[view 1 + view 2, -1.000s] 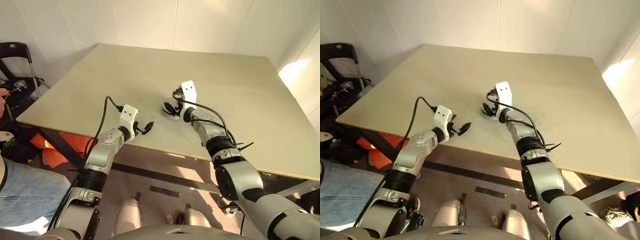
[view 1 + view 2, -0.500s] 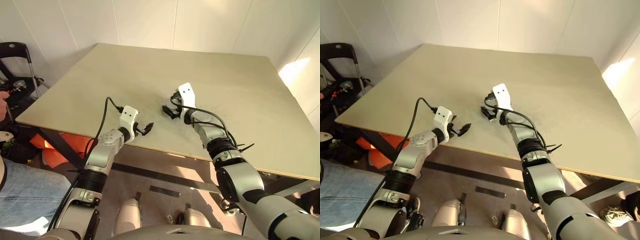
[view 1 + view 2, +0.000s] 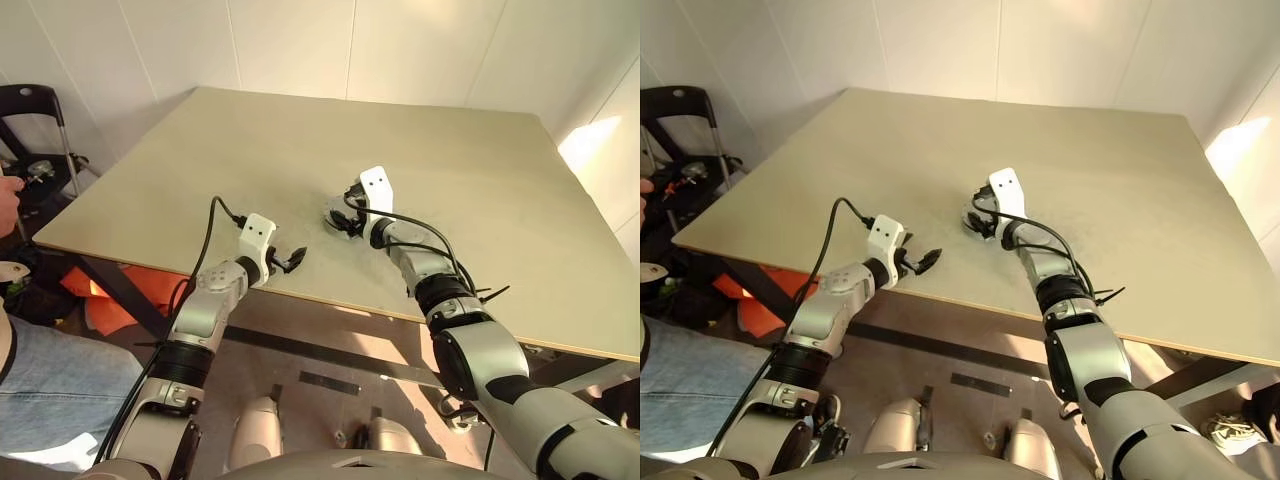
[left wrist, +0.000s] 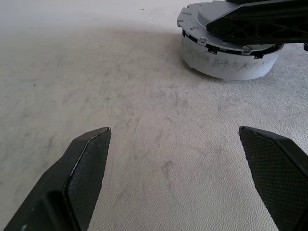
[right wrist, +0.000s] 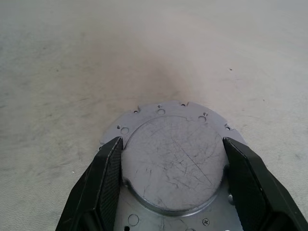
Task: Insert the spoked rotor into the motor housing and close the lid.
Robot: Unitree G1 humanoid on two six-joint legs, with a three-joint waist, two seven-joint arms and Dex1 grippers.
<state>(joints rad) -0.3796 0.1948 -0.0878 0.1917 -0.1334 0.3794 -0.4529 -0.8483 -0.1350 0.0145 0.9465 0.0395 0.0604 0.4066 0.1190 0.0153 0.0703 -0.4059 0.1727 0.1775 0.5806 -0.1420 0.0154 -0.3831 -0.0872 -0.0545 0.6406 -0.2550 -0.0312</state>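
— Looking for the lid [image 5: 168,159]?

— Found it. Lies flat on top of the motor housing [image 4: 226,65], grey and round, with little notches all around the edge and a raised round part in the middle.

— And the motor housing?

— Stands on the table [image 3: 450,150], near the middle, a bit toward the front edge. Looks like a low, pale cup from the side.

— Anything holding the lid?

— Yes, the right gripper [image 5: 172,144]. Reaches in over the housing from the front. Sits with one black finger on each side of that raised round part, pressed right up against it. So, clamped on the lid.

— Seen from the other arm too?

— Yes. Shows one of the right fingers [image 4: 250,24] lying across the top of the lid.

— And the left gripper [image 4: 174,132]?

— Wide apart, with nothing in between but bare table. Hangs low over the front part of the table, to the left of the housing. Points toward the housing but stays well apart from it. Touches nothing.

— Lid lifted or tilted?

— No. Looks level, resting on the rim of the housing all the way around, as far as can be seen.
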